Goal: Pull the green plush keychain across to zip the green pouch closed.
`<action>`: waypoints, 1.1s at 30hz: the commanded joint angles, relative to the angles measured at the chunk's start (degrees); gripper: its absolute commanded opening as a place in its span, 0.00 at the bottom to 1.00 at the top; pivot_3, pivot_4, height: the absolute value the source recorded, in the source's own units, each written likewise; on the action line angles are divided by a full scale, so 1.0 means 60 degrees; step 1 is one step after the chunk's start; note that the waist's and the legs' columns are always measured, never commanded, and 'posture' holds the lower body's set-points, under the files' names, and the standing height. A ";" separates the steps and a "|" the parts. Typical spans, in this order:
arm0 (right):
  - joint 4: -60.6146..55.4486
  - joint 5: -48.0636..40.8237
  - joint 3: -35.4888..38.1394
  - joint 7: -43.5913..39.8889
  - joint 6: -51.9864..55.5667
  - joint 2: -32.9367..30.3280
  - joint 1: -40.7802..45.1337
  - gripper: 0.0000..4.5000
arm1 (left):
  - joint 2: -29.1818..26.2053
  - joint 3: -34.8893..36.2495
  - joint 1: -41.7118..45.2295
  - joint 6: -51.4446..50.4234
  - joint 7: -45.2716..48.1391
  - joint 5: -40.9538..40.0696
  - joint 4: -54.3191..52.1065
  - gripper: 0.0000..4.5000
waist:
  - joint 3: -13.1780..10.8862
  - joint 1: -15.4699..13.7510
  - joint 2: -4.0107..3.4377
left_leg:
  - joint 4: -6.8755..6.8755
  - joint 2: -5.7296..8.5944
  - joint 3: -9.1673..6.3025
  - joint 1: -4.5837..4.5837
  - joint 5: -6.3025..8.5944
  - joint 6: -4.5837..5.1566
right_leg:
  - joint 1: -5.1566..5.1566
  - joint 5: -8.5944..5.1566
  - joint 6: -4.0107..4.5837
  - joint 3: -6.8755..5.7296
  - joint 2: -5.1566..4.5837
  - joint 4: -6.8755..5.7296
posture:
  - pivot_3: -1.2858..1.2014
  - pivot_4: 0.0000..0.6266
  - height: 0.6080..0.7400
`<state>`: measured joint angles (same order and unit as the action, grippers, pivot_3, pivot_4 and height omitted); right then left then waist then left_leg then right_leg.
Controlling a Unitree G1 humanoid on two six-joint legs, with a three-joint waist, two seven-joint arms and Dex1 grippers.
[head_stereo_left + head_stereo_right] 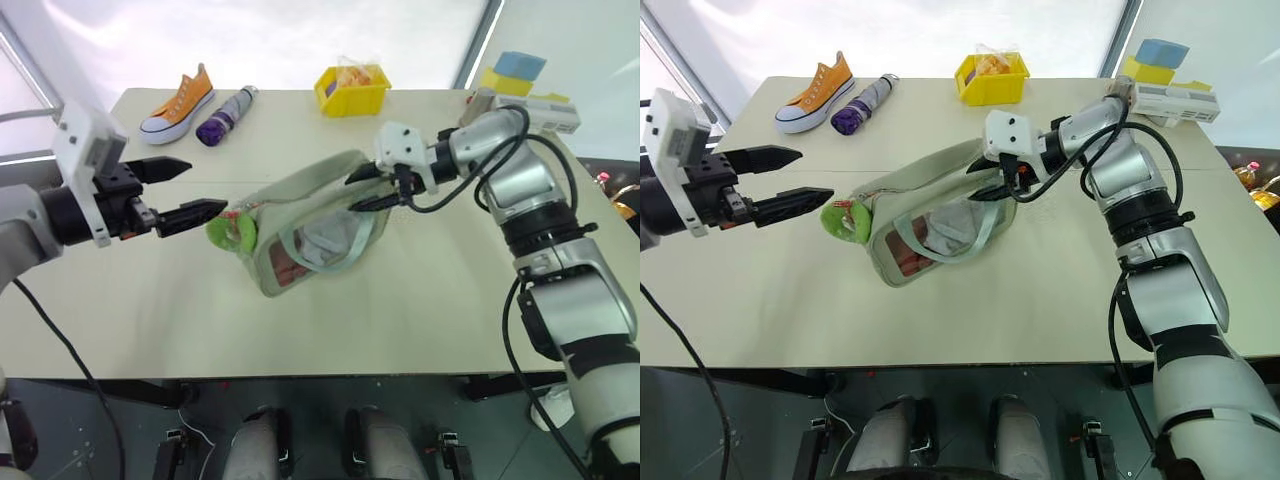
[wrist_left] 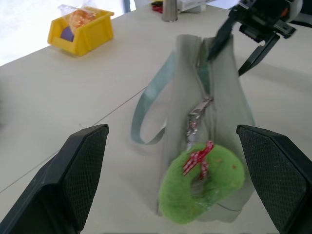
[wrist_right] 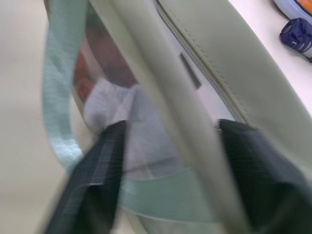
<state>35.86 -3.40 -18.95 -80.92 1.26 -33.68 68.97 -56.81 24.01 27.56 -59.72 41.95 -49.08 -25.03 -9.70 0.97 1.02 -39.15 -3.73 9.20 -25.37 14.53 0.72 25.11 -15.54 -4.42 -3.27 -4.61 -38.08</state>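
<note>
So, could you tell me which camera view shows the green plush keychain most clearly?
The left wrist view: the green plush keychain sits large between that gripper's fingers, its red ribbon and metal clip visible, hanging at the end of the green pouch. Both eye views show it small, as a lime ring at the pouch's left end. The right wrist view gives pouch fabric instead.

Colours on the beige table (image 1: 420,310)

Green pouch (image 1: 300,195) showing pale sage with mint strap; green plush keychain (image 1: 232,232) glowing lime with red-and-white ribbon; bin (image 1: 352,91) showing yellow; sneaker (image 1: 178,103) showing orange with white sole; umbrella (image 1: 226,116) showing grey and purple.
</note>
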 commanded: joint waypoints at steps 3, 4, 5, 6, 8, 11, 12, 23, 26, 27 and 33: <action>-0.1015 -0.0298 0.0520 -0.0441 0.1385 -0.0331 0.0515 0.01 | -0.0225 0.0290 0.0047 0.0464 -0.0087 0.0162 0.0083 1.00 | -0.0003 0.0010 -0.0004 | 0.0001 -0.0001 0.0000 0.0001 0.0000 -0.0001 | 0.0001 0.0000 0.0000 0.0000 0.0001 -0.0001 | 0.52 0.24 1.00; -0.1469 -0.0450 0.0552 -0.0593 0.2199 -0.0446 0.0547 0.01 | -0.0283 0.0290 0.0052 0.0538 -0.0042 0.0224 0.0197 1.00 | -0.0003 0.0006 -0.0006 | 0.0001 -0.0001 0.0000 0.0000 -0.0001 -0.0002 | 0.0002 0.0000 0.0000 0.0000 0.0001 -0.0002 | 0.52 0.24 1.00; -0.1975 -0.0523 0.0541 -0.0668 0.2950 -0.0576 0.0515 0.01 | -0.0331 0.0274 0.0061 0.0620 -0.0003 0.0285 0.0311 1.00 | -0.0004 0.0000 -0.0007 | 0.0001 -0.0001 0.0000 -0.0003 -0.0001 -0.0002 | 0.0006 0.0000 0.0001 0.0000 0.0001 -0.0002 | 0.52 0.24 1.00; -0.2440 -0.0536 0.0532 -0.0590 0.3704 -0.0659 0.0441 0.01 | -0.0354 0.0251 0.0067 0.0685 0.0019 0.0325 0.0393 1.00 | -0.0005 -0.0001 -0.0008 | 0.0001 -0.0001 0.0001 -0.0003 -0.0001 -0.0002 | 0.0007 0.0000 0.0001 0.0000 0.0000 -0.0002 | 0.52 0.24 1.00; -0.3413 -0.0542 0.0426 -0.0272 0.5177 -0.0724 0.0138 0.01 | -0.0348 0.0138 0.0074 0.0844 0.0051 0.0405 0.0527 1.00 | -0.0004 0.0003 -0.0008 | 0.0002 -0.0001 0.0001 -0.0004 -0.0001 -0.0002 | 0.0008 0.0000 0.0001 -0.0001 -0.0001 -0.0002 | 0.52 0.24 1.00; -0.4859 -0.0561 0.0304 0.0315 0.6477 -0.0681 -0.0670 0.01 | -0.0206 -0.0182 0.0165 0.1069 0.0053 0.0530 0.0644 1.00 | 0.0001 0.0001 0.0000 | 0.0003 -0.0002 -0.0001 -0.0002 0.0000 -0.0002 | 0.0007 0.0000 0.0002 -0.0001 -0.0002 -0.0002 | 0.52 0.24 1.00; -0.5189 -0.0504 0.0238 0.0501 0.6681 -0.0680 -0.0937 0.01 | -0.0164 -0.0307 0.0186 0.1164 0.0071 0.0593 0.0674 1.00 | 0.0001 -0.0002 0.0000 | 0.0003 -0.0002 0.0001 -0.0001 0.0000 -0.0002 | 0.0007 0.0000 0.0003 -0.0001 -0.0003 -0.0002 | 0.52 0.24 1.00; -0.6532 -0.0680 0.1042 0.1109 0.6924 -0.1972 -0.1414 0.59 | -0.0144 -0.0878 0.0495 0.2033 0.0449 0.1302 0.1934 1.00 | 0.0001 -0.0063 -0.0002 | 0.0003 0.0005 0.0009 -0.0004 0.0001 0.0000 | 0.0012 0.0000 0.0002 -0.0001 -0.0001 0.0000 | 0.52 0.24 1.00; -0.7274 -0.1002 0.1279 0.1130 0.7387 -0.2457 -0.1574 0.59 | -0.0004 -0.1063 0.0687 0.2457 0.0389 0.1803 0.2677 1.00 | 0.0004 -0.0043 0.0001 | 0.0003 0.0006 0.0009 -0.0002 0.0002 0.0001 | 0.0008 0.0000 0.0002 -0.0001 -0.0003 0.0003 | 0.52 0.24 1.00; -0.7556 -0.1106 0.1378 0.1192 0.7580 -0.2613 -0.1698 0.59 | 0.0083 -0.1170 0.0800 0.2679 0.0388 0.2009 0.2993 1.00 | 0.0004 -0.0040 0.0001 | 0.0003 0.0006 0.0009 0.0000 0.0001 0.0001 | 0.0007 0.0000 0.0002 -0.0001 -0.0003 0.0002 | 0.52 0.24 1.00; -0.8228 -0.1432 0.1496 0.1891 0.7989 -0.2685 -0.2792 0.59 | 0.0705 -0.1999 0.1418 0.3424 0.0721 0.2674 0.3850 1.00 | 0.0007 -0.0042 0.0007 | 0.0000 0.0011 0.0012 -0.0002 0.0002 0.0002 | 0.0005 0.0000 0.0002 -0.0002 0.0000 0.0003 | 0.52 0.24 1.00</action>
<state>-12.12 -11.54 -11.25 -71.12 49.28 -49.89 51.94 -52.57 12.23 34.49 -41.04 45.39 -33.95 -1.52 -9.66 0.72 1.06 -39.15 -3.65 9.28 -25.38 14.55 0.74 25.14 -15.54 -4.42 -3.28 -4.61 -38.07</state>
